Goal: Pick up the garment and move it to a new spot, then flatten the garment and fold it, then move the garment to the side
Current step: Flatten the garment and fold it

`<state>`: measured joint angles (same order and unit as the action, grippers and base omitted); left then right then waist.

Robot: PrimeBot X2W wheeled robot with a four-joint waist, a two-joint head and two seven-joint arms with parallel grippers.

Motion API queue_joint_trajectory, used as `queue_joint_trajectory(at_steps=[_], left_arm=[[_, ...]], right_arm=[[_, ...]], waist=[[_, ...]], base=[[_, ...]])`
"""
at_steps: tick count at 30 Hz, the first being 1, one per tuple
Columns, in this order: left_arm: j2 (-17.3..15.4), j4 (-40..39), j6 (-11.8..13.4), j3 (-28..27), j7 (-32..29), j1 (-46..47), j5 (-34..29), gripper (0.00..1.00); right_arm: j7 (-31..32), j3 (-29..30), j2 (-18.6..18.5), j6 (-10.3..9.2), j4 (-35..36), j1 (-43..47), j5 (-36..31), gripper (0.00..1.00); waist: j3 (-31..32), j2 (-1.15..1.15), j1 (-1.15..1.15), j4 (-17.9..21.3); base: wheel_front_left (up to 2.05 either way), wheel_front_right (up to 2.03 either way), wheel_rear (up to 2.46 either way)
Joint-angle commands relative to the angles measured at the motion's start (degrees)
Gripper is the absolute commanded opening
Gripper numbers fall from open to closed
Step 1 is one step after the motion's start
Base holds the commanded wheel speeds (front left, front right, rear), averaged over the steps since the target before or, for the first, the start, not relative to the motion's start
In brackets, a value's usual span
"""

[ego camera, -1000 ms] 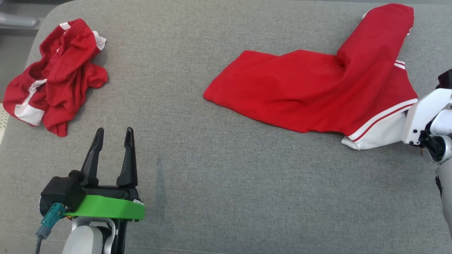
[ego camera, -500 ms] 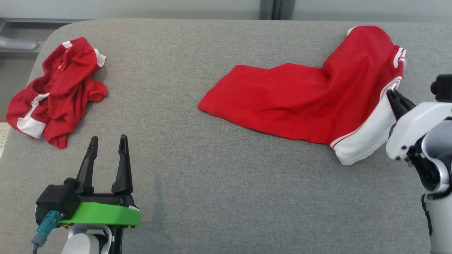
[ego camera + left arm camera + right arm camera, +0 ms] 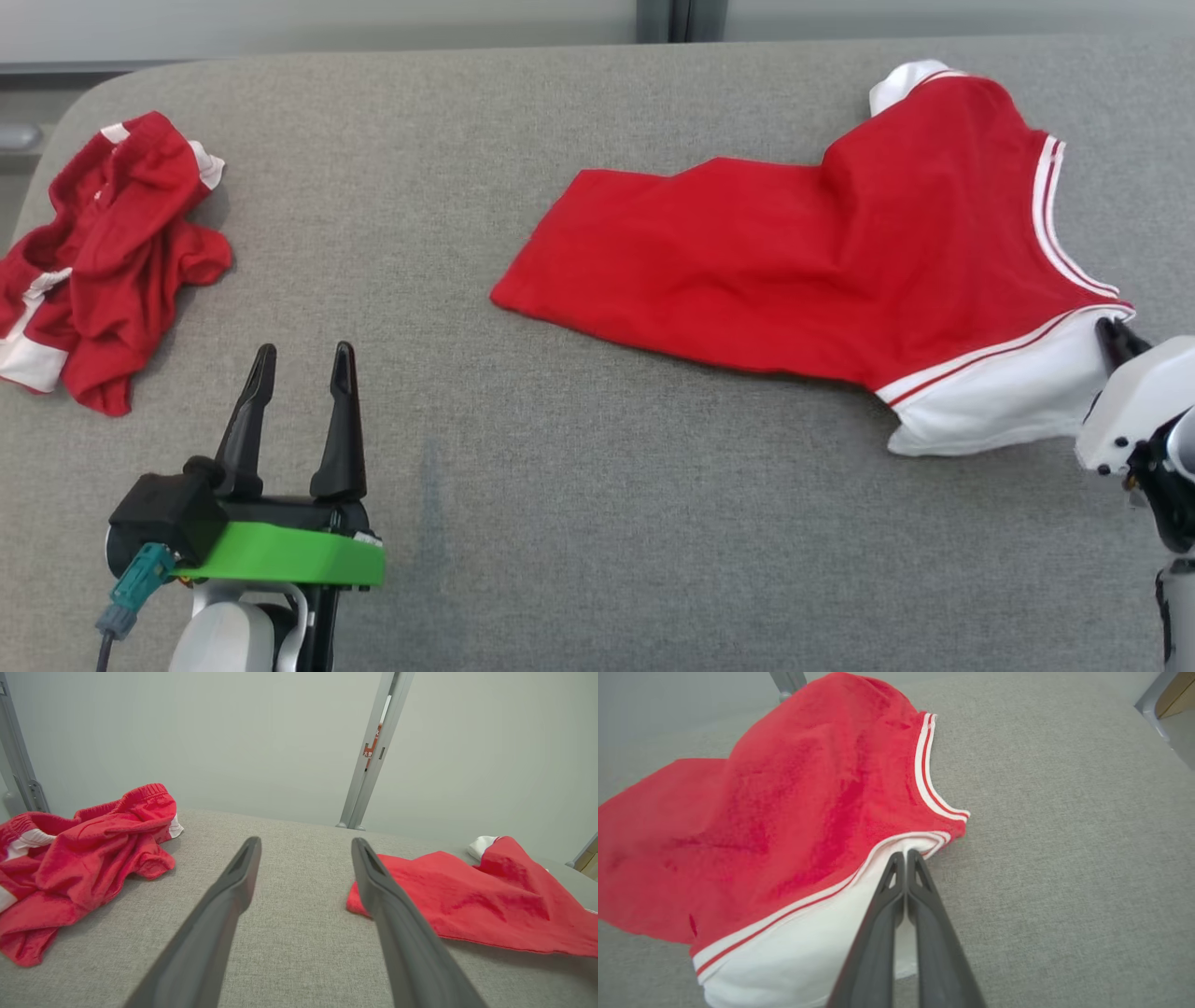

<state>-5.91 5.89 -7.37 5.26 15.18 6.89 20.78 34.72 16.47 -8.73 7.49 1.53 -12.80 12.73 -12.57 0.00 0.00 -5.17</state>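
The garment (image 3: 803,280) lies at the right of the grey surface (image 3: 597,541), pinched at its white-banded corner by the right gripper (image 3: 1111,334), which is clenched on it. Compared with a second ago, the raised fold is drawn lower and wider, so flattening is judged under way. The left gripper (image 3: 303,353) is held spread and empty.

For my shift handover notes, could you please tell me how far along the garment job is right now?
Seemingly done: the red garment lies mostly spread on the grey surface, apart from the crumpled garment, so relocation looks made. In hand: the right end effector is shut on its white-banded edge; the left end effector is open, empty. Left: smoothing the raised fold, folding, moving it aside.
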Motion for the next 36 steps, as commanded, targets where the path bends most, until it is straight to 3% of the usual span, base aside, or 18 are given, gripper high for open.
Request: queue_joint_trajectory(at_steps=[1, 11, 12, 16, 20, 24, 30, 36], left_arm=[[-0.5, 0.0, -0.1, 0.1, 0.0, 1.0, -0.1, 1.00], [-0.8, 0.3, -0.1, 0.9, 0.0, 2.6, 0.2, 1.00], [-0.7, 0.4, -0.1, 0.9, 0.0, 2.6, 0.3, 1.00], [-0.4, 0.6, -0.1, 0.8, 0.0, 2.2, 0.3, 1.00], [0.0, 0.8, -0.1, 0.5, 0.0, 0.9, 0.3, 1.00], [0.1, 0.9, -0.1, -0.3, 0.0, -0.1, 0.1, 1.00], [0.3, 0.8, -0.2, -1.1, -0.1, -1.4, -0.2, 1.00], [0.5, 1.0, -0.1, -2.3, 0.0, -2.9, -0.5, 1.00]], right_arm=[[-1.5, 0.0, -1.2, 0.00, -2.6, -2.0, -1.3, 0.00], [-17.1, -0.1, -6.4, -0.03, -24.5, -13.8, -7.9, 0.00], [-18.5, 0.3, -6.3, -0.03, -26.7, -14.5, -8.5, 1.00], [-21.9, 1.0, -5.8, -0.03, -31.4, -16.8, -9.4, 1.00], [-23.6, 1.3, -5.9, -0.03, -31.5, -15.8, -9.4, 1.00], [-23.1, 1.1, -4.9, -0.03, -26.7, -13.2, -9.1, 1.00], [-24.5, 0.2, -2.8, -0.03, -13.7, -6.9, -10.1, 1.00], [-31.5, -3.7, -0.9, -0.03, -4.2, -0.1, -10.2, 1.00]], waist=[[-1.4, 0.00, 0.00, -0.6], [-4.7, 0.00, 0.00, -4.6], [-4.7, 0.00, 0.00, -5.0], [-4.0, 0.00, 0.00, -6.0], [-2.3, 0.00, 0.00, -6.1], [-0.4, 0.00, 0.00, -4.9], [2.5, 0.00, 0.00, -2.3], [5.4, 0.00, 0.00, 0.1]], base=[[0.00, 0.00, 0.00], [0.00, 0.00, 0.00], [0.00, 0.00, 0.00], [0.00, 0.00, 0.00], [0.00, 0.00, 0.00], [0.00, 0.00, 0.00], [0.00, 0.00, 0.00], [0.00, 0.00, 0.00]])
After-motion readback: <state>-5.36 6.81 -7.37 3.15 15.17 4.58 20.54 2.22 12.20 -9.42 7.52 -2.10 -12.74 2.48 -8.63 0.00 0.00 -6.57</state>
